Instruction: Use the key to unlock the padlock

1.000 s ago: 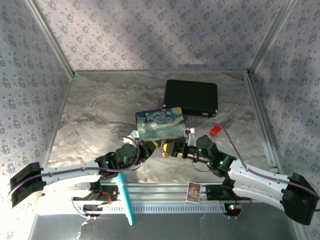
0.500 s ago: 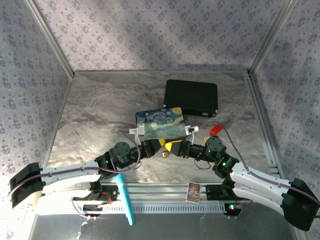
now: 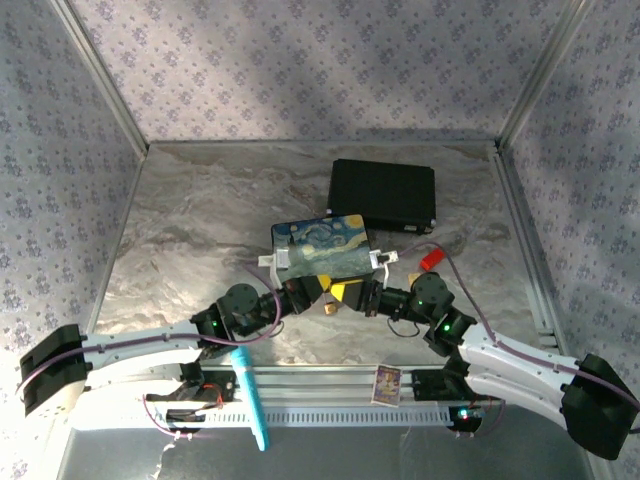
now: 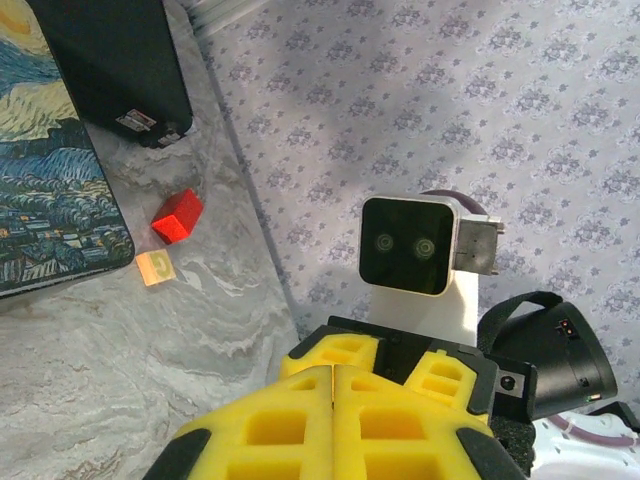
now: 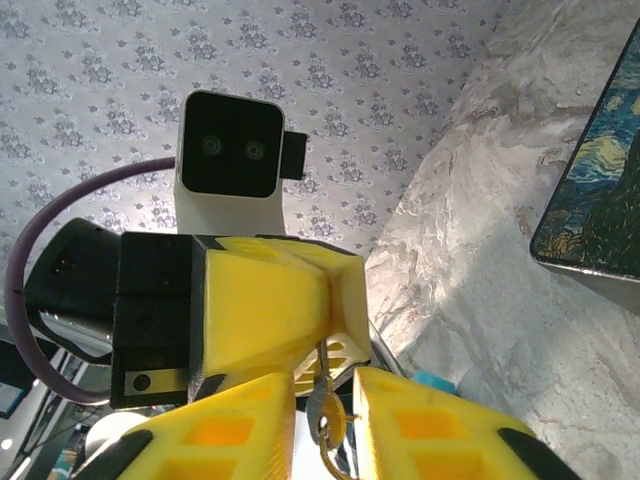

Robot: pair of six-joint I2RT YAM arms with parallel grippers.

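Left gripper (image 5: 324, 336) pinching key (image 5: 325, 415), thin blade — silver

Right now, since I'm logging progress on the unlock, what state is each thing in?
left gripper, shut on the key
right gripper, open around the key
padlock, loose on the table, unheld
key, hanging from the left gripper
painted box, lid closed
black case, closed

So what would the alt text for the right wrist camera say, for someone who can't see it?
Two yellow claws meet tip to tip: the right claw frames the bottom, fingers slightly apart, with what looks like a tiny key dangling between them below the shut left claw. Behind lie a marble table and a painted box.
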